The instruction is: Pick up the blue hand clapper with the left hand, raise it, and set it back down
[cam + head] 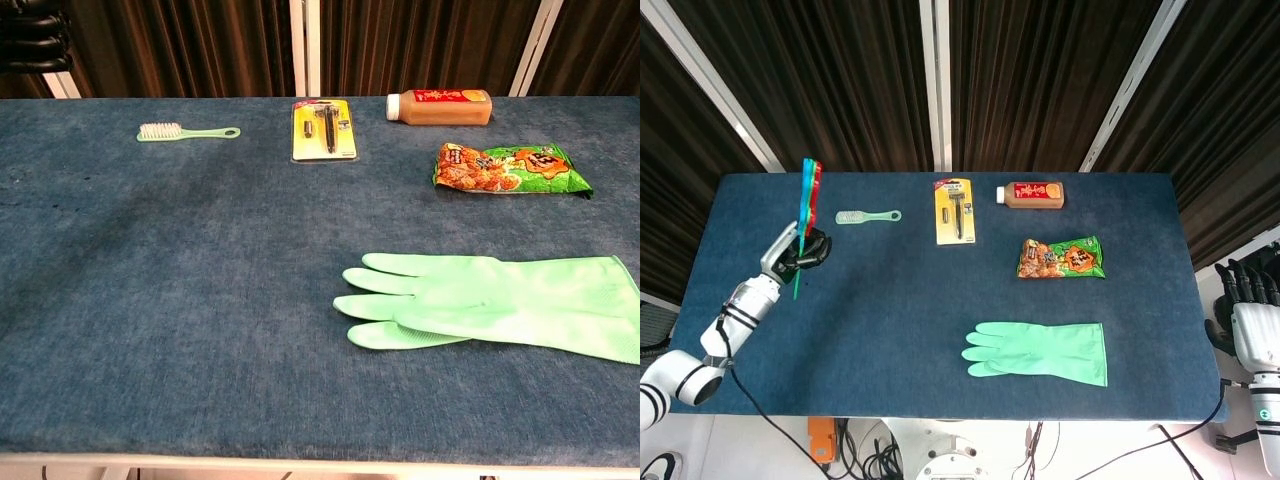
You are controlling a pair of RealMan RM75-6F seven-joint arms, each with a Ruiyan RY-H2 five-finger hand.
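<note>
In the head view my left hand [797, 252] grips the handle of the blue hand clapper [808, 203], held upright and edge-on above the table's left side, its red layer showing behind the blue. In the chest view only dark fingers [35, 35] of that hand show at the top left corner; the clapper is out of frame. My right hand [1247, 305] hangs off the table's right edge, holding nothing, fingers pointing up.
A pale green brush [867, 216] lies near the clapper. A yellow razor pack [954, 211], a brown bottle [1031, 194], a snack bag [1061, 257] and a green rubber glove [1040, 351] lie on the blue table [890, 330].
</note>
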